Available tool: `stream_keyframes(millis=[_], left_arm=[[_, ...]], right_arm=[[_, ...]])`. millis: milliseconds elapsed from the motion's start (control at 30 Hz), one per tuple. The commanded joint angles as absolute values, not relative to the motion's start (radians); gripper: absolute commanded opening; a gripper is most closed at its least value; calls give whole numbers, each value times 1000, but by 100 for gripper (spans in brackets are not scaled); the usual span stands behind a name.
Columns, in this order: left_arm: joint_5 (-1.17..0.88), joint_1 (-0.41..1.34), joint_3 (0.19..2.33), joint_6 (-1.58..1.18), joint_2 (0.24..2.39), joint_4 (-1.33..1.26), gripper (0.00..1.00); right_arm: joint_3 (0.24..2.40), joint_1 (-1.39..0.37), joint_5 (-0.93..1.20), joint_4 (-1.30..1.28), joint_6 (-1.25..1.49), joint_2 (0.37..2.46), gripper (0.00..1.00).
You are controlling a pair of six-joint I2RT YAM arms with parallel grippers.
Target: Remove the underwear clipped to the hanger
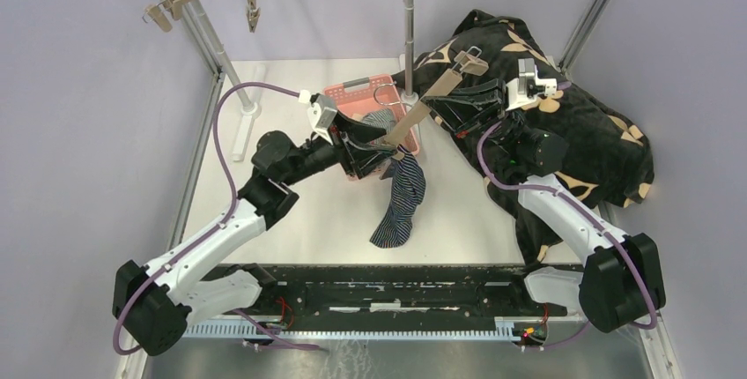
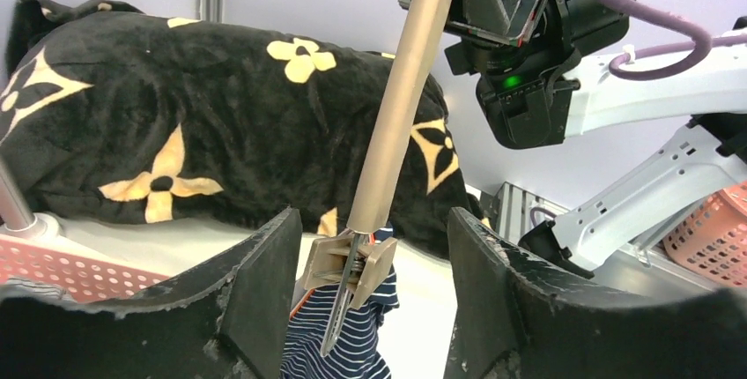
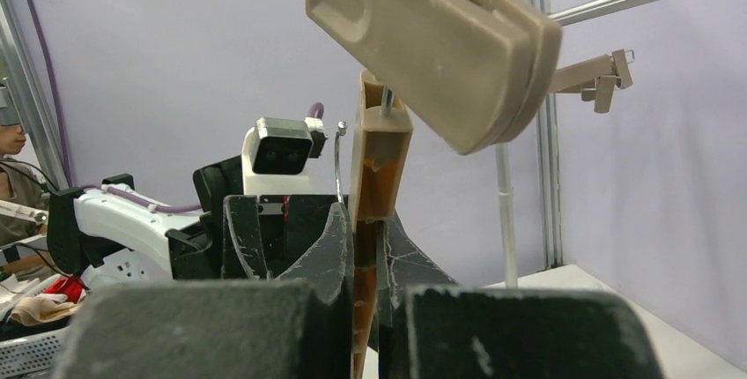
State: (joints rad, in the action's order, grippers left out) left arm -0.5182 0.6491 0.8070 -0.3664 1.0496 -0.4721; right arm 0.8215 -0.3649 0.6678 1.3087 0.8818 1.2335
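now, with the right gripper (image 3: 366, 251) pinching the hanger (image 2: 401, 106), squeeze the spread left gripper (image 2: 370, 251) squarely on the clip (image 2: 348, 266) so the navy striped underwear (image 1: 401, 198), hanging over the middle of the table (image 1: 291, 220), drops

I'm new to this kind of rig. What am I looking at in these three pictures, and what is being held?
Two robot arms are bolted at a table's near edge. The wide picture looks down from above; the other two come from cameras on each wrist. The right fingers pinch a tan hanger. The left fingers stand open around its lower clip, which holds navy striped underwear. A pink basket and a black flowered blanket lie behind.
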Motion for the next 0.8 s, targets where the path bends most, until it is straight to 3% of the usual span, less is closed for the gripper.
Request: stream_keyframes(millis=[0,167,200,233,267,533,600,667,767], left_arm=[[-440,655,832,-322,1003,-458,69],[-486,655,833,-339,1034,-489,70],[-508,654,834,-342,1043,-496,78],[-520,655,838,-345,1052,-499,95],[-528,655,840,-346,1061,-500,97],[-574,654,836,-356,1084,-551,95],[-590,655,839,-360,1088,-565,82],[-619,654,842,-370,1094,-589,48],[-661,654,854,-385,1105,-606,12]], right_arm=[[873,-368,635,1355,871,1194,1],[863,-368,632,1355,869,1176,1],[864,-368,631,1355,869,1173,1],[867,-368,631,1353,869,1171,1],[868,-368,633,1352,870,1167,1],[866,-369,638,1364,883,1163,1],[864,-367,639,1366,885,1166,1],[862,-369,640,1365,884,1168,1],[855,-368,636,1362,880,1168,1]])
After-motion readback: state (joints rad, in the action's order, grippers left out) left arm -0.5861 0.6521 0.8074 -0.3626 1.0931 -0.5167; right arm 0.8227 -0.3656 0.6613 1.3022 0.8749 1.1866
